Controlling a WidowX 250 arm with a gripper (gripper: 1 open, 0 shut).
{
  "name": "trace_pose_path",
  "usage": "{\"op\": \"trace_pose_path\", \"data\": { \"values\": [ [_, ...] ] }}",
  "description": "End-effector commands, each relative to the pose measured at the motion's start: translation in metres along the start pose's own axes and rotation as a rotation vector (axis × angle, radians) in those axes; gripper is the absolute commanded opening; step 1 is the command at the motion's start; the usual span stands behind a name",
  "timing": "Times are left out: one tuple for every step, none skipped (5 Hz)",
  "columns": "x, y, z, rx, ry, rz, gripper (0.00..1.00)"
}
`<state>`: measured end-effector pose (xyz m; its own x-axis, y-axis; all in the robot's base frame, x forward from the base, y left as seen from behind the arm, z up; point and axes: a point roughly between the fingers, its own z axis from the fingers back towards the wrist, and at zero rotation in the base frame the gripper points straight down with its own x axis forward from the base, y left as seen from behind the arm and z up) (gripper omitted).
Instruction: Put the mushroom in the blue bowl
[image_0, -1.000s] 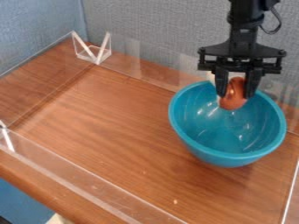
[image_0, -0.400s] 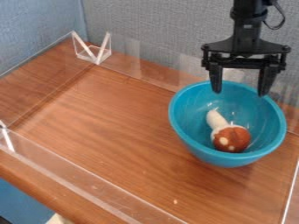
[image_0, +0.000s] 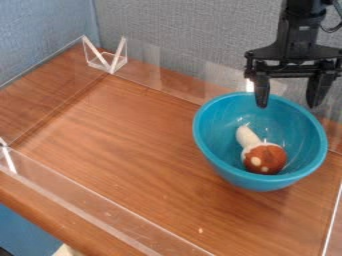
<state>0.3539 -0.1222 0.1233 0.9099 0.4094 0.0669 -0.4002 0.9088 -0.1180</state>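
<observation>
The small toy mushroom with the rounded orange-brown cap and short pale cream stem (image_0: 258, 150) is seen lying on its side on the inner floor of the large, glossy teal-blue bowl (image_0: 214, 140), cap toward the near wall and stem pointing toward the far rim. The bowl stands on the brown wood-grain table (image_0: 120, 130), near its right edge, inside a low clear plastic barrier (image_0: 80, 190).

The black two-fingered end effector (image_0: 289, 90) is held above the far rim of the bowl, pointing straight down, with its fingers spread wide apart and nothing between them. It is clear of the mushroom and not in contact with the bowl, so far as can be told. From how things lie, the placing is judged to be done.

The mushroom is judged to be light and probably hollow or soft plastic, neither fragile nor heavy. The smooth domed cap is likely to be slippery and to squirt out of a pinch, and the round shape may let it roll on the curved bowl floor. If it were to be taken again, the best hold is judged to be across the widest part of the cap, or across the stem just under the cap, with the fingers closing square to its long axis.
</observation>
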Motion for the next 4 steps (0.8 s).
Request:
{"op": "trace_pose_path", "data": {
  "values": [
    [0.013, 0.002, 0.018, -0.027, -0.031, -0.053, 1.0],
    [0.017, 0.007, 0.023, -0.015, -0.018, -0.077, 1.0],
    [0.021, 0.019, 0.03, 0.009, 0.0, -0.103, 1.0],
    [0.018, 0.03, 0.032, 0.04, 0.023, -0.062, 1.0]
  ]
}}
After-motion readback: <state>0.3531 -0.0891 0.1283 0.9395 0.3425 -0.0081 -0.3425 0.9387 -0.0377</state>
